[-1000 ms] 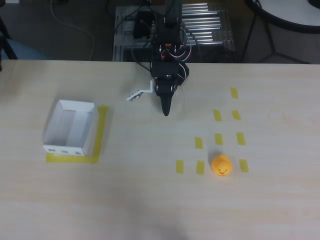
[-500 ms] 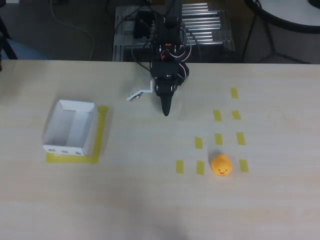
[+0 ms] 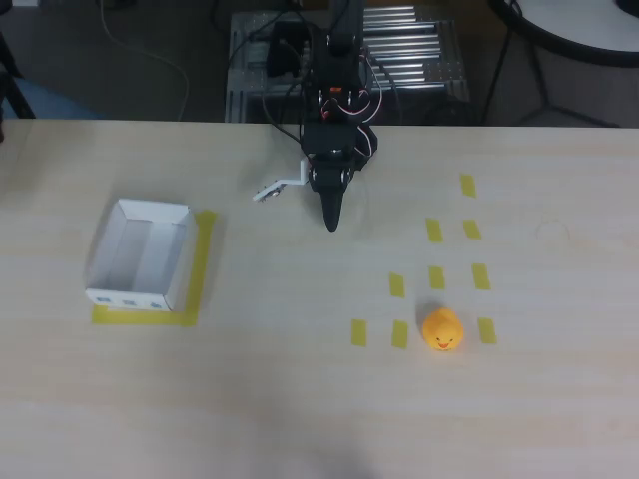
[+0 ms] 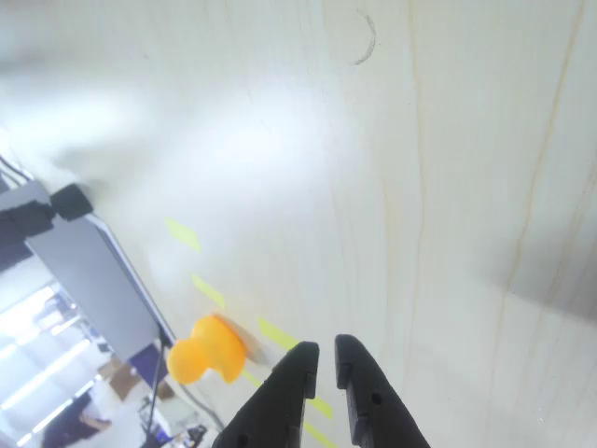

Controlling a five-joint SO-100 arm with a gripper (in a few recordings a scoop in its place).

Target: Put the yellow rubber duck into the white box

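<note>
Nothing has moved since the earlier frames: arm, duck and box sit exactly where they were. From overhead, the hand (image 3: 330, 222) hangs over the far middle of the surface (image 3: 300, 399), its dark fingers drawn to a narrow point and gripping nothing; the wrist view shows the two fingertips (image 4: 300, 359) almost touching, with only a thin slit between them. That posture reads as a rest pose, so the reach for the toy has likely not begun.

The yellow rubber duck (image 3: 442, 330) stands on the near right of the surface, well apart from the hand, among a loose grid of short yellow tape strips (image 3: 436, 277) that probably mark start positions. The white box (image 3: 141, 254) sits on the left, open side up and empty, on a yellow tape outline (image 3: 204, 261) that seems to fix its spot. Duck and box lie on opposite sides of the arm, so a pick and a long carry across are still ahead.

The surface is pale wood grain, bare apart from these things. Beyond its far edge the room is dim: a metal rack (image 3: 409, 60) behind the arm's base, loose cables (image 3: 150, 50) on a dark floor, and the rim of a round white table (image 3: 589, 25) at far right.
</note>
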